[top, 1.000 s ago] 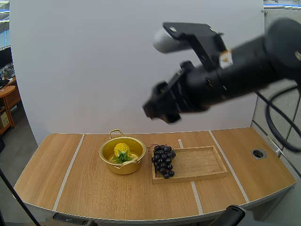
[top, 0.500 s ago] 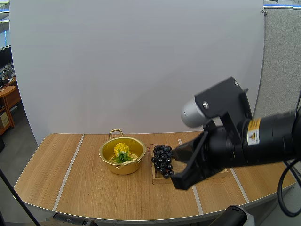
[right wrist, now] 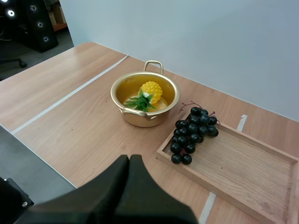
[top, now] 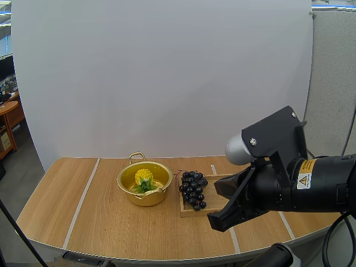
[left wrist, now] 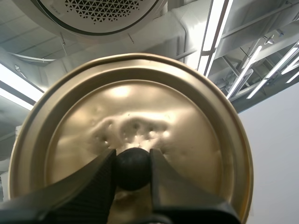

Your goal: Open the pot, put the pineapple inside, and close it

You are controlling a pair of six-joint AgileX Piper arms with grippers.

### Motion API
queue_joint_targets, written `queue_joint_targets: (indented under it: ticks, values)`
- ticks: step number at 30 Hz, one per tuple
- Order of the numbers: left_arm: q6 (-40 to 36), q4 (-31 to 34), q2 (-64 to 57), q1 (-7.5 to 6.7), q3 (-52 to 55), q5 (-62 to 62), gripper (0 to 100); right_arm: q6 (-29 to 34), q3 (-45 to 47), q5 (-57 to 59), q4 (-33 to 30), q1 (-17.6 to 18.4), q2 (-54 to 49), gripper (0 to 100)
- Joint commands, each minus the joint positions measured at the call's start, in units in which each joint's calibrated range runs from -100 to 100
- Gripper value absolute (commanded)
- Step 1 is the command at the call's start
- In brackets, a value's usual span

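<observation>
An open gold pot (top: 146, 196) stands on the table with a yellow pineapple (top: 143, 177) lying inside it. In the right wrist view the pot (right wrist: 140, 120) and pineapple (right wrist: 150, 90) lie ahead of my right gripper (right wrist: 129, 161), whose fingers lie together as one dark wedge, shut on nothing, above the table's front. My right arm (top: 289, 183) hangs low at the front right, over the tray's near end. My left gripper (left wrist: 133, 158) is shut on the black knob (left wrist: 133, 169) of the gold lid (left wrist: 140, 102), held up in the air with its top toward the camera.
A bunch of dark grapes (top: 193, 189) lies on the left end of a wooden tray (top: 233, 194), just right of the pot. The same grapes (right wrist: 191, 135) and tray (right wrist: 243, 172) sit ahead of the right gripper.
My right arm has swung down from high above the table to low at the front right. Pot, pineapple, grapes and tray have not moved.
</observation>
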Motion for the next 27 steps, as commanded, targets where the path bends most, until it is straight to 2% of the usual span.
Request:
queue_joint_targets:
  ticks: [1, 6, 9, 15, 21, 27]
  values:
    - [-0.3, 0.1, -0.3, -0.09, -0.5, -1.7, 0, 0.1, 0.1, -0.5, 0.1, -0.9, -0.4, 0]
    - [-0.3, 0.4, -0.8, -0.09, -0.5, 2.5, 0, 0.1, 0.1, 0.3, -0.1, -1.2, -0.4, 0]
    - [-0.3, 1.5, -1.9, -0.09, -0.5, 19.8, 0, 0.0, 0.1, 0.3, -0.3, -1.2, -0.4, 0]
    - [-0.3, 1.5, -1.5, -0.09, -0.5, 62.9, 0, 0.0, 0.1, 0.3, -0.3, -1.2, -0.4, 0]
    - [-3.0, 3.7, 0.4, -0.09, 2.6, 65.0, 0, 0.0, 0.1, 0.3, -0.3, -1.2, -0.4, 0]
    - [-3.1, 4.8, 0.9, -0.09, 13.5, 65.0, 0, 0.0, 0.1, 0.3, -0.3, -1.2, -0.4, 0]
